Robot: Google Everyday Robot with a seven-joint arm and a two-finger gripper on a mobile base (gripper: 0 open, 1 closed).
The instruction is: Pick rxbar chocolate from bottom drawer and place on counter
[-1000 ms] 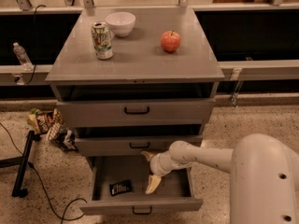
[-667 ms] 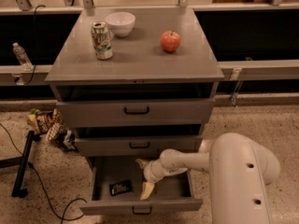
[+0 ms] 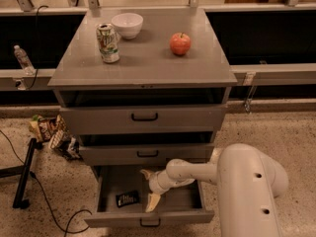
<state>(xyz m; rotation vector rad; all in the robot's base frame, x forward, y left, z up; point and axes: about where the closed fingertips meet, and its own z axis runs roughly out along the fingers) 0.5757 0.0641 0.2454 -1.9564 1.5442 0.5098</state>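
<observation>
The bottom drawer (image 3: 111,181) stands pulled open below two shallower drawers. The rxbar chocolate (image 3: 127,198), a small flat black wrapper, lies flat on the drawer floor at the front left. My gripper (image 3: 149,188) reaches into the drawer from the right, just right of the bar and apart from it. Its pale fingers (image 3: 152,202) are spread open and hold nothing. The counter (image 3: 148,58) is the grey top of the cabinet.
On the counter stand a can (image 3: 108,43), a white bowl (image 3: 127,24) and a red apple (image 3: 180,43). Snack bags (image 3: 52,135) lie on the floor left of the cabinet, beside a black stand leg (image 3: 24,174) and cable. A water bottle (image 3: 22,58) stands at the far left.
My arm has swung left and down inside the bottom drawer, bringing the gripper closer to the bar. The bar has not moved.
</observation>
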